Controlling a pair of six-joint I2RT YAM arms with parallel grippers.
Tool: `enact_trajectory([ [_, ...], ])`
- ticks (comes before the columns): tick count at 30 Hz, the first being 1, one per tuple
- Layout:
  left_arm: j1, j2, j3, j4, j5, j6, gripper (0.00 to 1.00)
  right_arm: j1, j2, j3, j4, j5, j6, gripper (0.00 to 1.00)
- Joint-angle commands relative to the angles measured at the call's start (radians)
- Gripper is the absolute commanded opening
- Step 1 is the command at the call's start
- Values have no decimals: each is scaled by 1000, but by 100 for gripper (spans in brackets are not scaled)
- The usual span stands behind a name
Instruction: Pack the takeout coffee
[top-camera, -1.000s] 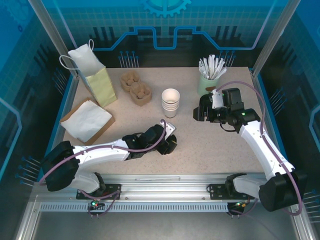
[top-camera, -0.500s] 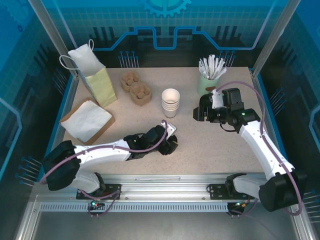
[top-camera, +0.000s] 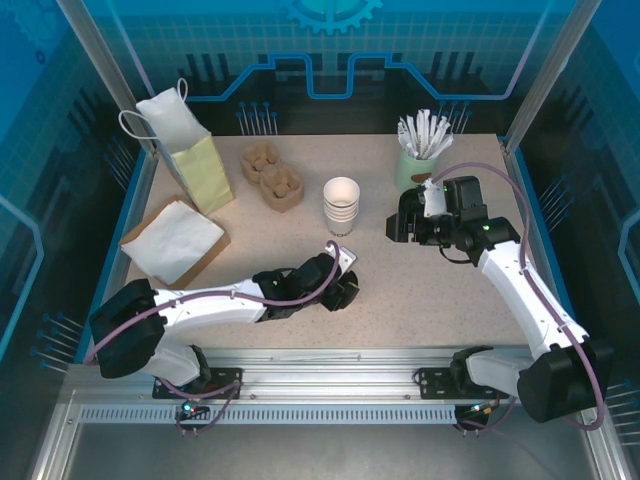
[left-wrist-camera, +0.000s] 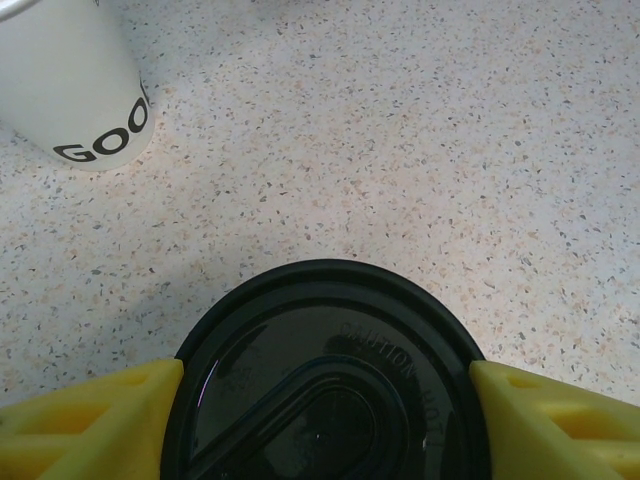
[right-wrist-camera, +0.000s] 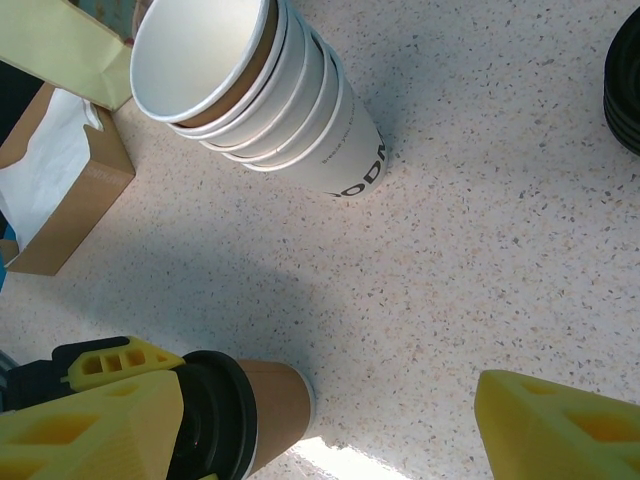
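I take twelve o'clock as straight away from my bases in the overhead view. The takeout coffee, a small brown paper cup with a round black plastic lid (right-wrist-camera: 262, 405), stands upright on the speckled beige table (top-camera: 400, 300), near the middle and toward the near edge. It is at six o'clock from the stack of lidless white paper cups (top-camera: 341, 205), near it but apart.

My left gripper (left-wrist-camera: 326, 368) reaches in from eight o'clock. Its yellow fingers (left-wrist-camera: 90, 425) stand one on each side of the cup, spread to about the lid's width. Their inner faces pass under the lid's rim, so I cannot tell whether they press the cup or merely flank it.

My right gripper (top-camera: 400, 227) hangs over the table at three o'clock from the white stack and about one o'clock from the coffee, well apart from it. Its fingers (right-wrist-camera: 560, 430) are spread wide with nothing held between them. A round black plastic thing (right-wrist-camera: 625, 85) lies on the table at the edge of my right wrist view, cut off by the frame.

A pale green and white paper bag with handles (top-camera: 185, 150) stands at the ten o'clock corner. A brown moulded cardboard cup carrier (top-camera: 272, 173) lies at ten o'clock from the white stack. A flat brown cardboard box of white napkins (top-camera: 175, 240) lies at nine o'clock on the table. A pale green holder of white wrapped sticks (top-camera: 425, 150) stands at one o'clock.
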Motion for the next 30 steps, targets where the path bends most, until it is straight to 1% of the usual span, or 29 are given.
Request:
enact_trajectory([
  [1, -20, 34, -33, -120, 0, 20, 69, 3, 18, 9, -15, -11, -2, 78],
  [10, -27, 69, -26, -203, 3, 2, 69, 21, 52, 43, -30, -10, -7, 78],
  [15, -30, 72, -33, -226, -11, -6, 65, 31, 57, 55, -38, -3, -9, 78],
  [19, -56, 82, -47, -257, -53, -11, 58, 36, 57, 51, -44, 5, -7, 78],
  [23, -83, 89, -124, -218, -75, -66, 51, 40, 58, 43, -56, 9, -8, 78],
  [27, -91, 129, -165, -182, -79, -111, 49, 46, 59, 33, -52, 10, -1, 78],
  [30, -91, 113, -159, -160, -88, -108, 49, 52, 70, 37, -52, 11, 1, 78],
])
